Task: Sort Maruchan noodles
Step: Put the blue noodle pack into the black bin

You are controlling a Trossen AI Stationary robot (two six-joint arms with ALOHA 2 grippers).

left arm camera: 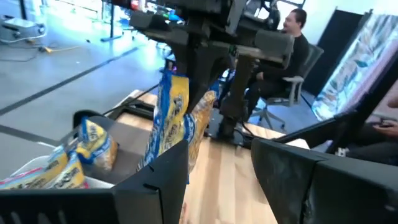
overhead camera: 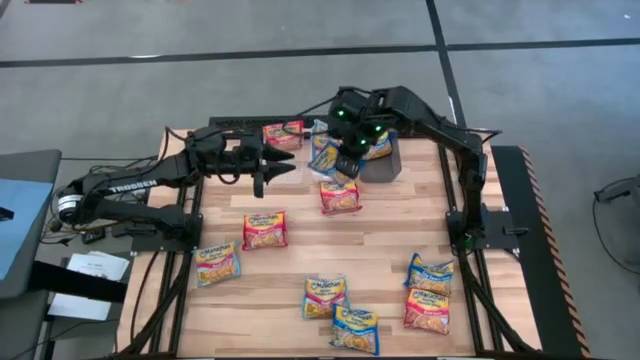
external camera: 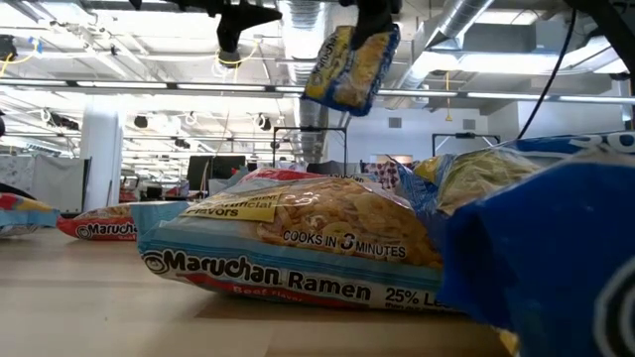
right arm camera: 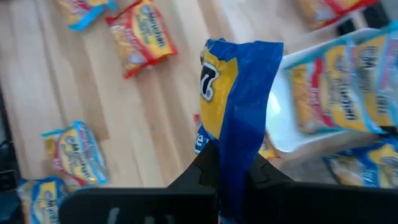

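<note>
Item: blue-banded noodle packet [right arm camera: 239,118], hanging edge-down, pinched between the right gripper [overhead camera: 349,158] jaws above the tabletop [overhead camera: 380,260], likely bound for the bins beside them. Left gripper [overhead camera: 275,170]: jaws spread, empty, waiting nearby.

Left gripper [overhead camera: 272,168] jaws apart, empty, mid-table; right gripper [overhead camera: 347,160] jaws clamped, raised.

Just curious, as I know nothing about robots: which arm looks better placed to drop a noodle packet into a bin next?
The right arm, probably: its fingers already pinch a blue noodle packet above the bins; the left fingers are empty.
</note>
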